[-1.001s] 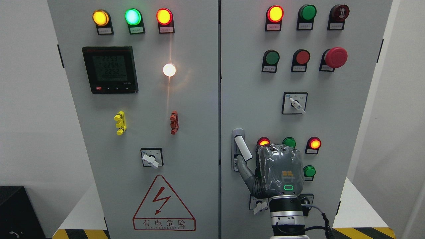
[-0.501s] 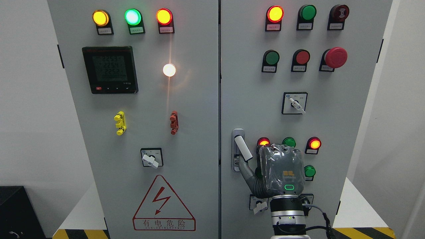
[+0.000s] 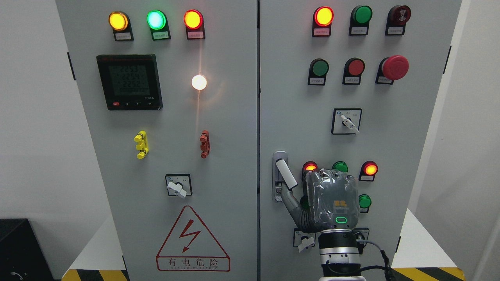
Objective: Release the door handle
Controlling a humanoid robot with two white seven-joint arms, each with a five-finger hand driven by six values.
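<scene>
The white door handle point(image 3: 286, 174) sits on the left edge of the right cabinet door point(image 3: 297, 117), swung out of its grey mount and tilted. My right hand point(image 3: 332, 199) is just right of it and slightly lower, with its back to the camera. The thumb point(image 3: 288, 198) stretches left to just under the handle's lower end. The other fingers bend toward the panel, to the right of the handle and not around it. The hand holds nothing. My left arm does not show.
The hand partly covers lit red and green indicator lamps point(image 3: 370, 169). A small rotary switch point(image 3: 306, 242) sits below the thumb, another point(image 3: 347, 121) above. The left door point(image 3: 175, 128) carries a meter, lamps and a warning sign. A white ledge point(image 3: 425, 242) lies at lower right.
My right hand has barely moved. The handle has not moved.
</scene>
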